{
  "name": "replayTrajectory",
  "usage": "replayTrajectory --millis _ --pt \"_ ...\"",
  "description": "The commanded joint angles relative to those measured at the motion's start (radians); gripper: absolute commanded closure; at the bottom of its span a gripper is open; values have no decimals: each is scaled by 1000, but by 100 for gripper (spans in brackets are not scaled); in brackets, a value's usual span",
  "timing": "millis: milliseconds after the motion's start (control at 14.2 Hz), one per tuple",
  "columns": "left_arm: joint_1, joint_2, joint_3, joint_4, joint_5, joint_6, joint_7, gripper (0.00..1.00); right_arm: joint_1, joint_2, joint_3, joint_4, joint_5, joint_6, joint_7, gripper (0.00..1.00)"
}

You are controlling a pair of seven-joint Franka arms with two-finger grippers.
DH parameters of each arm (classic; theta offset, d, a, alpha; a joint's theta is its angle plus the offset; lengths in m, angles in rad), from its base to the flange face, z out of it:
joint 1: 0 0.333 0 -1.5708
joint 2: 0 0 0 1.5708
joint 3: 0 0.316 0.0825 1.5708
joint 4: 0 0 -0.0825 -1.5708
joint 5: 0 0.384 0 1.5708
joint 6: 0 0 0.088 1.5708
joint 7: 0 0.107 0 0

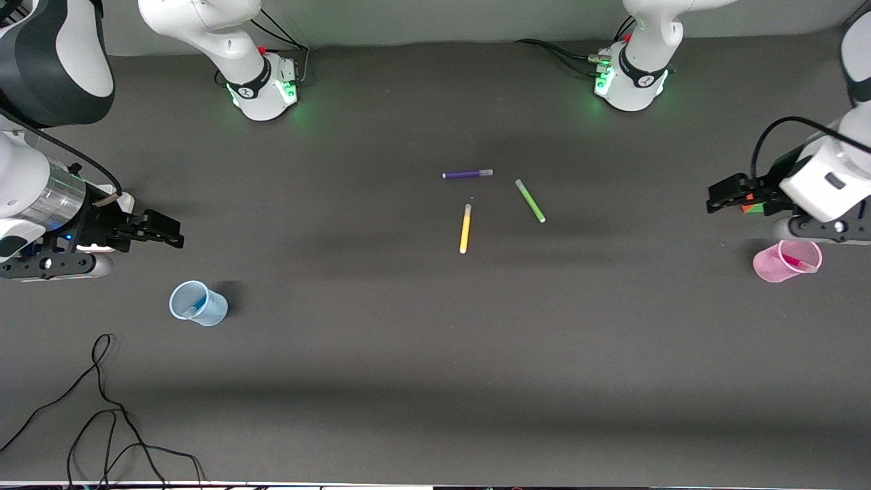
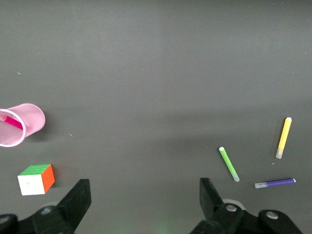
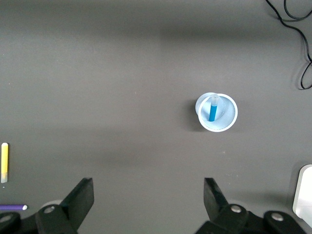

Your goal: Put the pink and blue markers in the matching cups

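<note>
two markers in their matching cups, both hands released

two slim markers already stand in their cups. the blue felt-tip marker (image 3: 213, 109) leans inside the small pale blue translucent plastic cup (image 1: 198, 303), which stands upright on the dark grey table (image 1: 435, 340) toward the right arm's end. the magenta-pink felt-tip marker (image 1: 793, 260) sits inside the small pink translucent plastic cup (image 1: 786, 261) toward the left arm's end of the table.

the right hand (image 1: 167, 231) hangs over bare table near the blue cup, its black fingers (image 3: 83, 197) spread wide and grasping nothing. the left hand (image 1: 722, 194) hangs over the table near the pink cup, fingers (image 2: 80, 200) likewise spread and empty. a small multicoloured puzzle cube (image 2: 36, 179), showing white, green and orange faces, lies on the table close to the pink cup, under the left hand.

near the middle of the table three more pens lie flat and apart: a purple pen (image 1: 467, 174) farthest from the front camera, a green pen (image 1: 530, 201) toward the left arm's end, and a yellow pen (image 1: 465, 229) nearest the camera. a loose black cable (image 1: 102, 408) snakes across the table's near corner at the right arm's end.
</note>
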Motion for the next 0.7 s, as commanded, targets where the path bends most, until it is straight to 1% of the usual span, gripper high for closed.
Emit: replayTrajectory --millis 0,70,211,352,422,633 --pt "-27 10 5 35 22 -76 -43 1 6 -3 1 -3 -20 10 26 0" --pt "-24 -7 7 16 22 -82 -43 1 6 0 1 -3 -20 12 26 0" --pt "-17 -49 13 -57 22 -35 -35 1 6 3 1 -2 -20 13 26 0" --pt "-18 -106 15 -155 24 31 -34 1 6 3 1 -3 -17 13 26 0" --pt "-18 -122 15 -181 22 46 -34 1 6 3 1 -3 -15 13 26 0" --pt "-20 -119 13 -176 22 49 -35 1 6 4 1 -3 -14 13 26 0"
